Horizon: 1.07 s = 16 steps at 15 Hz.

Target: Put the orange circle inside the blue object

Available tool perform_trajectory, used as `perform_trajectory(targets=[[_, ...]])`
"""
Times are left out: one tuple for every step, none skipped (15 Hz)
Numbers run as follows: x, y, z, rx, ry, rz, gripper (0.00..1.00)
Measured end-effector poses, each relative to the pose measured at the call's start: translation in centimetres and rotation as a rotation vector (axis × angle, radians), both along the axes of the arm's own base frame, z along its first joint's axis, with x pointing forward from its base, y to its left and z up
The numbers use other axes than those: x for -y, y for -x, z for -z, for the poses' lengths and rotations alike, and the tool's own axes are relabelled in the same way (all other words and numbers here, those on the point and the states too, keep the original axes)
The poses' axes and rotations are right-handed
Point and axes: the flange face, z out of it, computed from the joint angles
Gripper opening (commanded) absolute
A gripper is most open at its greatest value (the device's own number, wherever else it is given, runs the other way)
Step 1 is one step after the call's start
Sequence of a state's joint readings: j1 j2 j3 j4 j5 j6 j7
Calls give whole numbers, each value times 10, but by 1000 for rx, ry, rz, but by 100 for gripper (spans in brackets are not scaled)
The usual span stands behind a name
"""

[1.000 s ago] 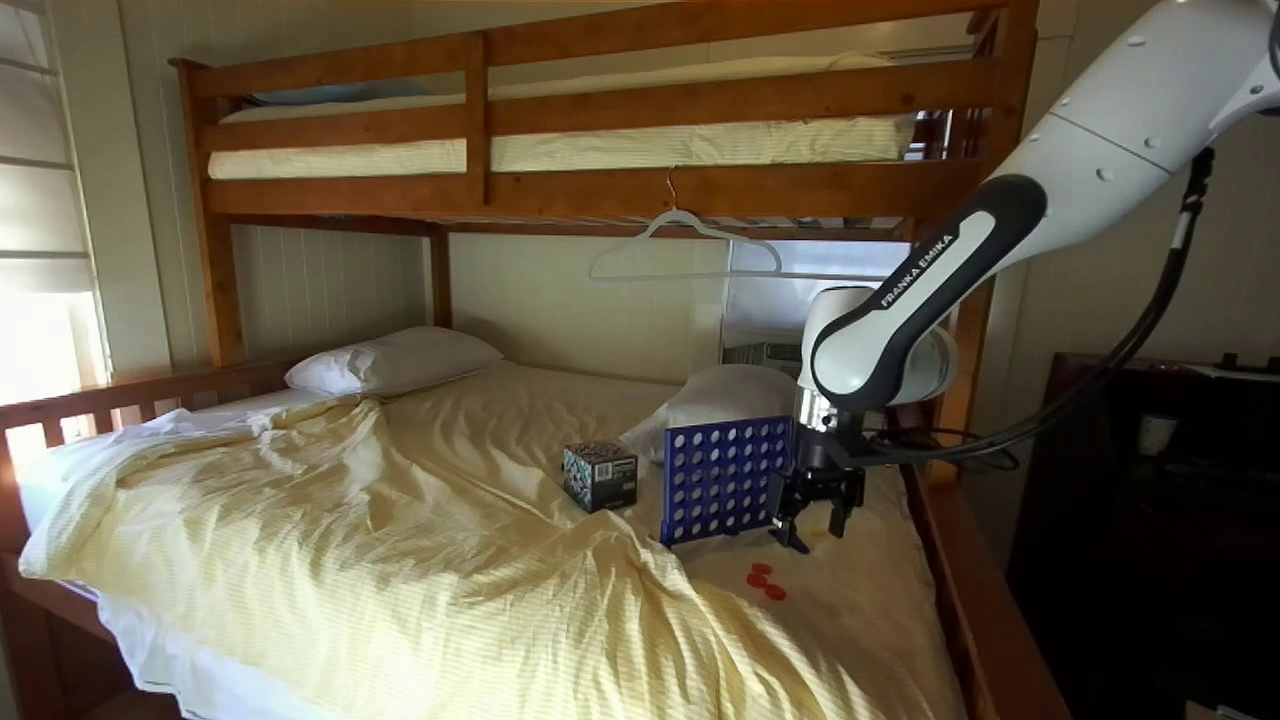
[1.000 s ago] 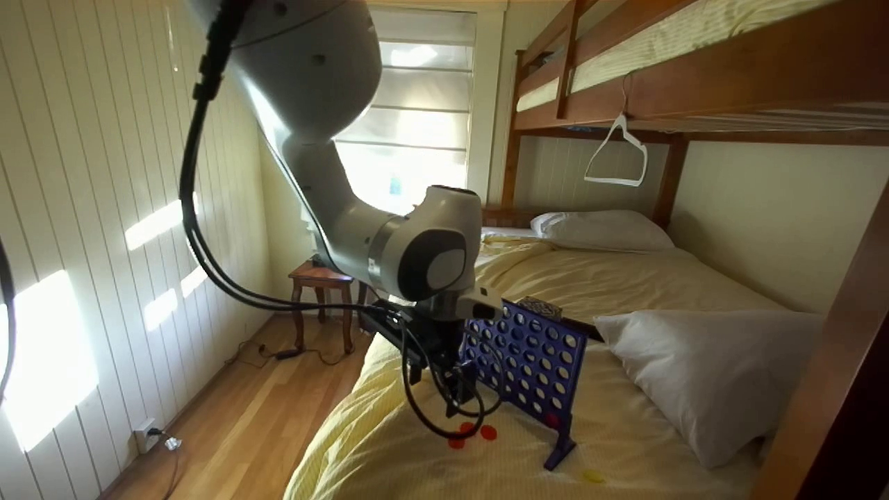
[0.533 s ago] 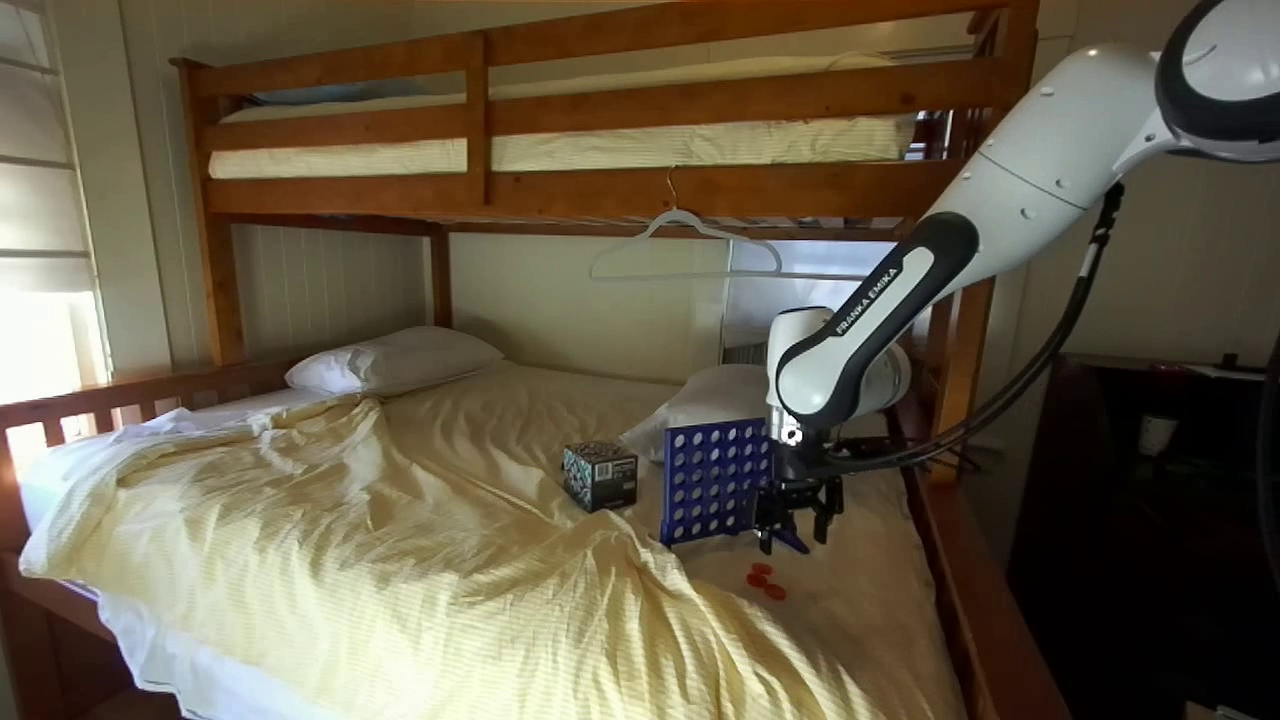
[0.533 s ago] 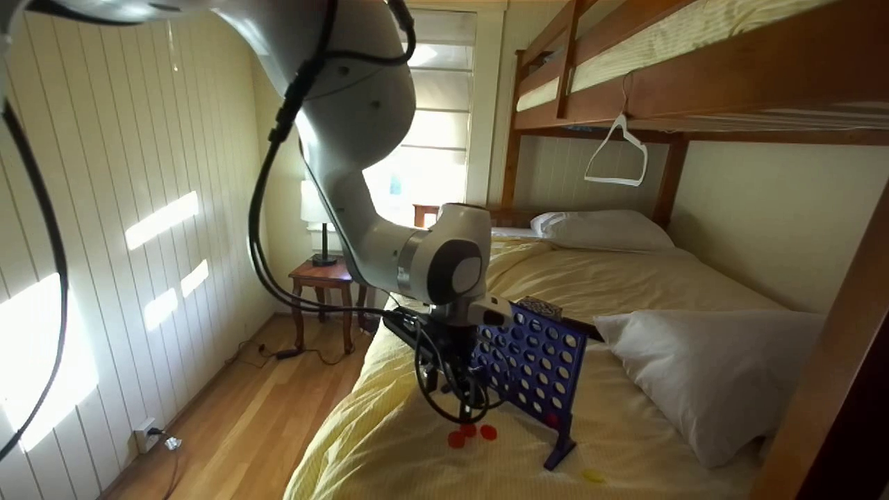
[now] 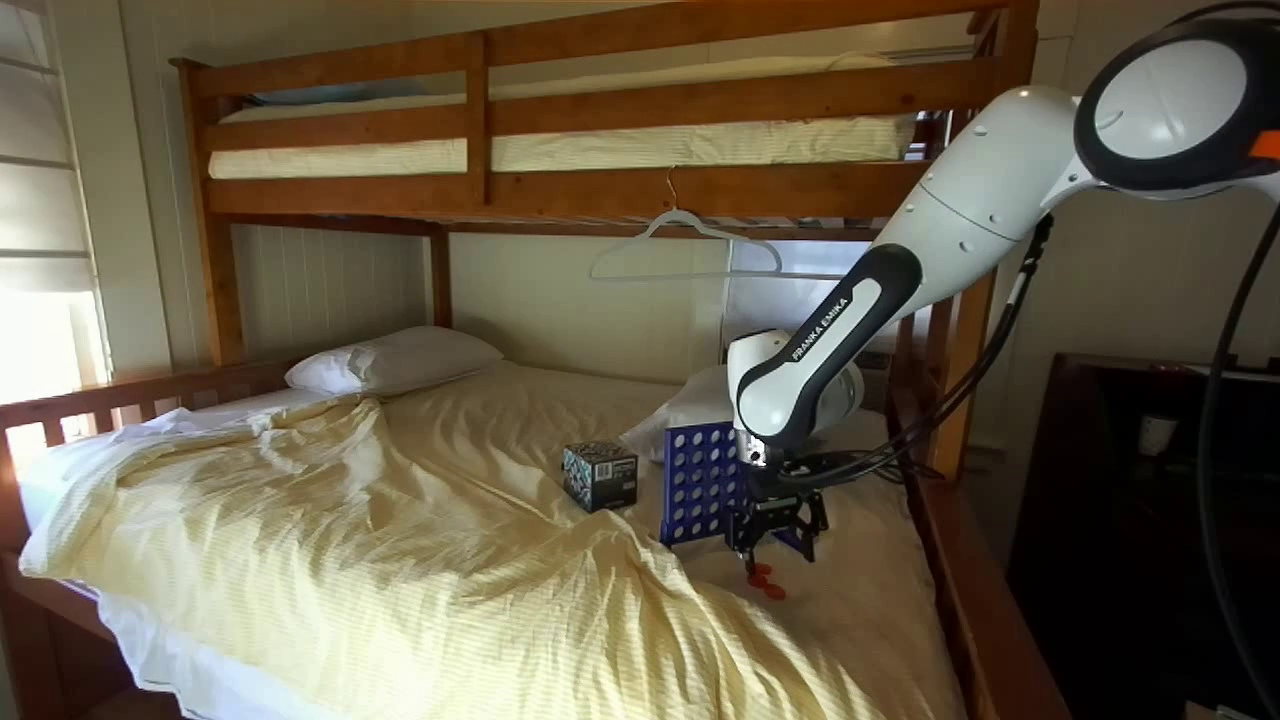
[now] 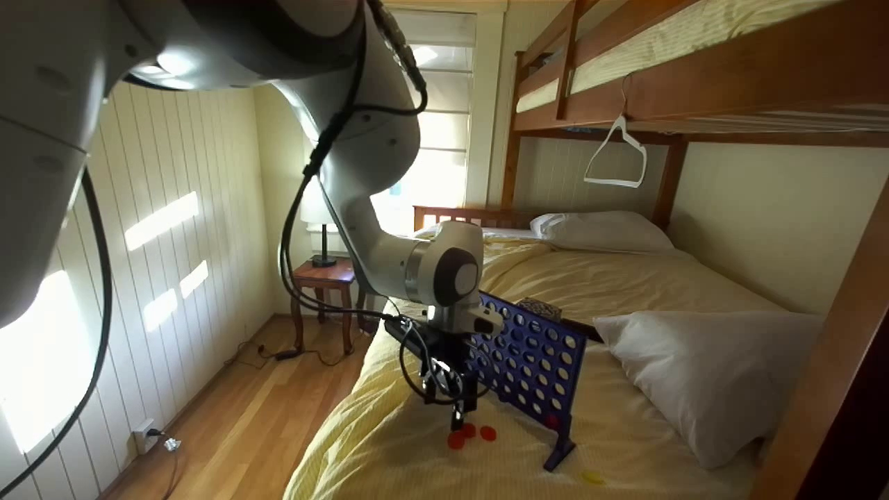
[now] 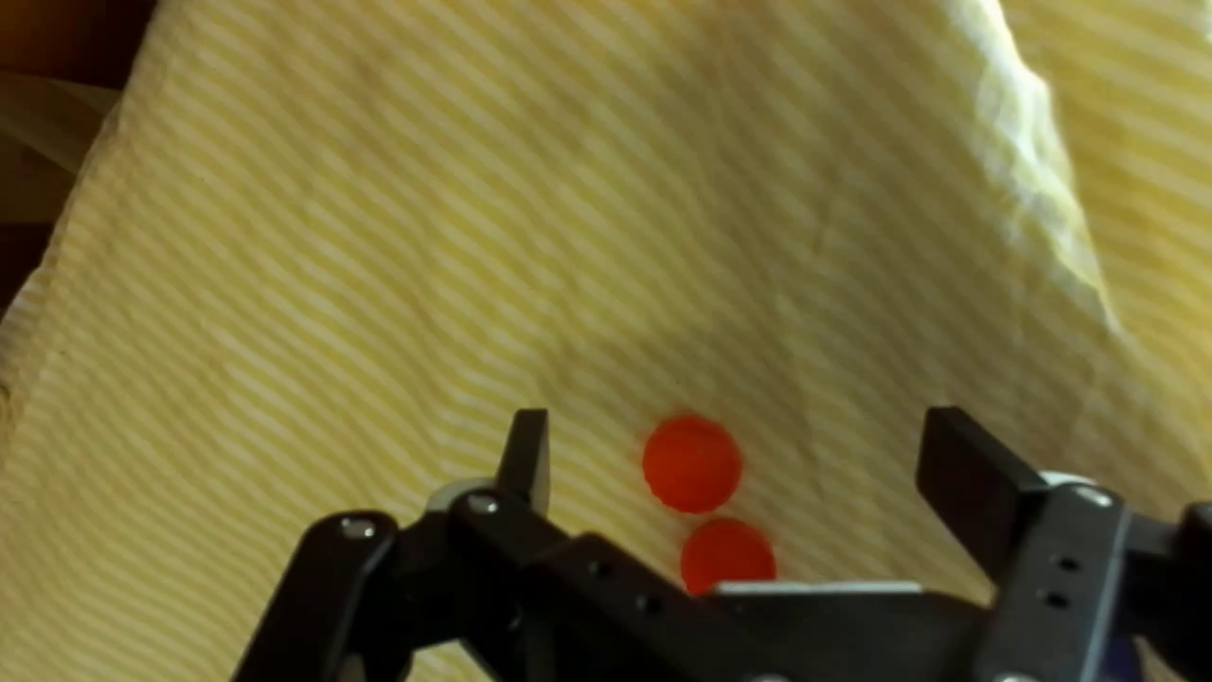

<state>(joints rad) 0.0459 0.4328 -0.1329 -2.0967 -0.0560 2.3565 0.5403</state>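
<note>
Two orange-red Connect Four discs lie below the gripper [image 7: 737, 443], framed in the wrist view between its wide-parted, empty jaws.

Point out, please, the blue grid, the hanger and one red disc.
Blue grid [image 5: 706, 485], in an exterior view: plastic between its holes.
Hanger [image 6: 612, 182], in an exterior view: middle of its bottom bar.
Red disc [image 7: 692, 464], in the wrist view: middle of its face.

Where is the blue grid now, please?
In an exterior view, the grid stands on the bed, right of centre, right of the box, partly behind the arm.
</note>
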Motion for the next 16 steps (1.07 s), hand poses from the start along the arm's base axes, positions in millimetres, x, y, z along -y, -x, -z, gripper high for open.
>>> perform_trajectory(targets=[[1,-2,4,-15,12,9,99],[2,-4,7,-26,25,15,97],[4,-6,12,-41,37,21,95],[6,-7,15,-55,48,26,87],[8,-8,19,-69,57,28,86],[10,-9,23,-83,65,29,81],[12,-10,27,-95,71,29,81],[13,-12,29,-104,75,30,78],[14,-13,33,-112,79,30,71],[15,-14,35,-119,82,31,68],[16,-16,38,-127,86,32,66],[16,-17,40,-133,89,32,69],[17,-18,42,-136,92,33,72],[17,-20,44,-137,94,33,72],[18,-21,46,-138,96,32,74],[18,-23,47,-137,99,31,78]])
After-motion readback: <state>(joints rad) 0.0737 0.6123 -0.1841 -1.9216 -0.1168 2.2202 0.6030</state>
